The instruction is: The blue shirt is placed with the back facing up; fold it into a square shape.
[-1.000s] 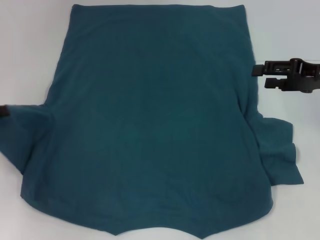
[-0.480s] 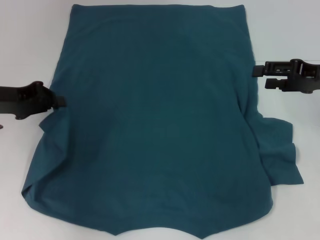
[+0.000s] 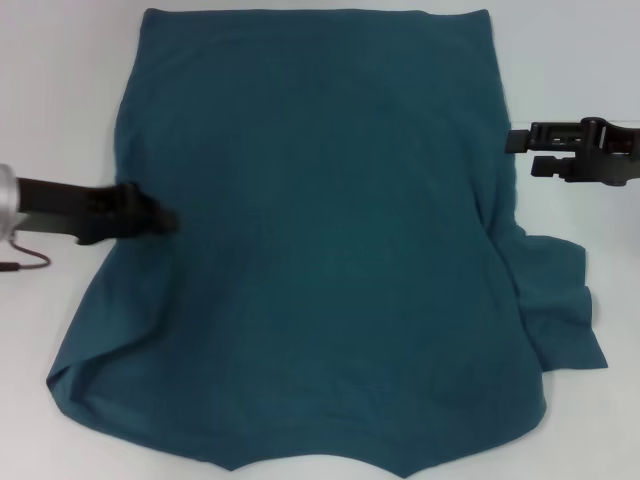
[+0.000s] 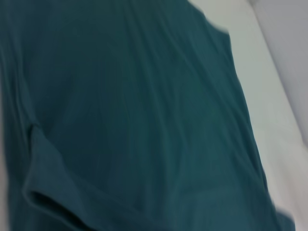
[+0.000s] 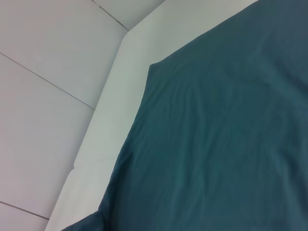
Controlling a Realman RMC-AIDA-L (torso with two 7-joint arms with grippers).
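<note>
In the head view, the blue shirt (image 3: 310,250) is seen spread flat on the white desk (image 3: 60,100), plain side up, filling most of the middle of the surface. Its left sleeve is folded in over the body, so that the left edge runs as a slanting fold down to a corner near the front. The right sleeve (image 3: 560,305) lies out to the side, rumpled, on the desk. The left gripper (image 3: 160,220) is reached in from the left, low over the folded edge of the shirt; it is blurred, and its jaws are shut, but whether they hold any cloth cannot be told. The right gripper (image 3: 518,152) is held just beside the shirt's right edge, apart from the cloth, with its two fingers one above the other and a clear gap between them; nothing is gripped.

In the left wrist view, only the blue shirt (image 4: 134,110) and a strip of desk (image 4: 255,67) are shown, with a folded ridge of cloth lying across the body.

In the right wrist view, the shirt (image 5: 221,139) is seen lying smooth on the desk (image 5: 120,96), one corner pointing toward the wall (image 5: 48,48).
</note>
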